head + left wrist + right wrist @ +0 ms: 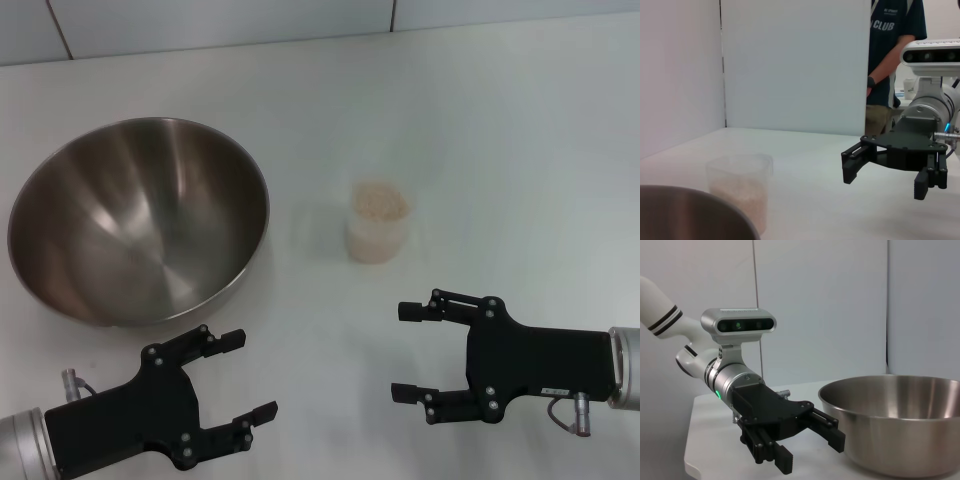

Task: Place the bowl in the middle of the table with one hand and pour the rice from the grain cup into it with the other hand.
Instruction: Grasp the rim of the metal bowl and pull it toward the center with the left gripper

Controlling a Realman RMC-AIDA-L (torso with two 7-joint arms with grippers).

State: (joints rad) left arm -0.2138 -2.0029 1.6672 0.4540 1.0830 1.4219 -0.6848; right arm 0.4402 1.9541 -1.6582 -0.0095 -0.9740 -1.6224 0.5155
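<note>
The steel bowl (140, 220) sits on the white table (500, 130) at the left, upright and empty. The grain cup (378, 225) stands upright right of the bowl, apart from it, holding rice (380, 203). My left gripper (250, 375) is open and empty, just in front of the bowl. My right gripper (402, 351) is open and empty, in front of the cup. The left wrist view shows the cup (740, 192), the bowl's rim (690, 210) and the right gripper (883, 178). The right wrist view shows the bowl (895, 430) and the left gripper (811, 452).
White wall panels (220, 20) stand behind the table's far edge. A person in a dark shirt (895, 50) stands beyond the table on the right arm's side, in the left wrist view.
</note>
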